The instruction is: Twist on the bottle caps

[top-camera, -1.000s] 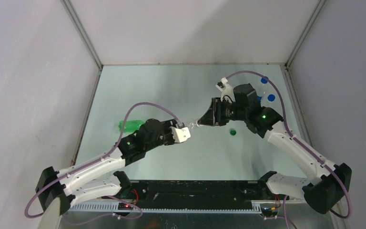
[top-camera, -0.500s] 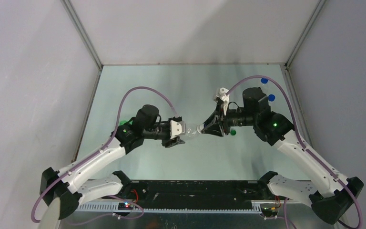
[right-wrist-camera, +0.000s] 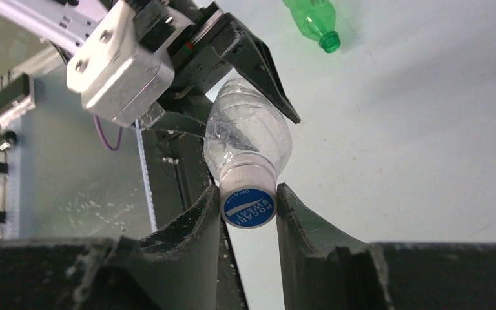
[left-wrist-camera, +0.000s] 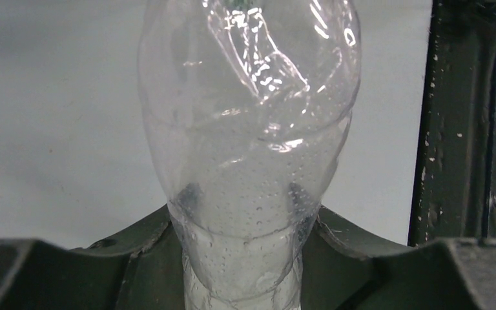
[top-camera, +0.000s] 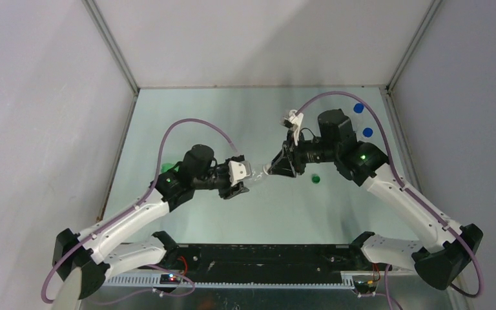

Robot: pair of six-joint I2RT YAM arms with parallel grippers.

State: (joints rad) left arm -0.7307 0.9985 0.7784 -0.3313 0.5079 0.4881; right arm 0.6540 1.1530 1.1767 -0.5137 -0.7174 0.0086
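Note:
My left gripper is shut on the base of the clear bottle and holds it tilted, cap end up, above the table; the bottle fills the left wrist view, pinched low between the jaws. My right gripper is shut on the white cap, which has a blue printed top and sits on the bottle's neck. The dark green cap lies on the table under my right wrist. The green bottle lies on its side, uncapped, mostly hidden behind my left arm in the top view.
Two bright blue caps show at the back right by the wall. Grey walls close the table on three sides. The black base rail runs along the near edge.
My left arm has lifted and swung, keeping the bottle's mouth at the right gripper. My right wrist has rolled around the cap, its camera mount shifting up and left.

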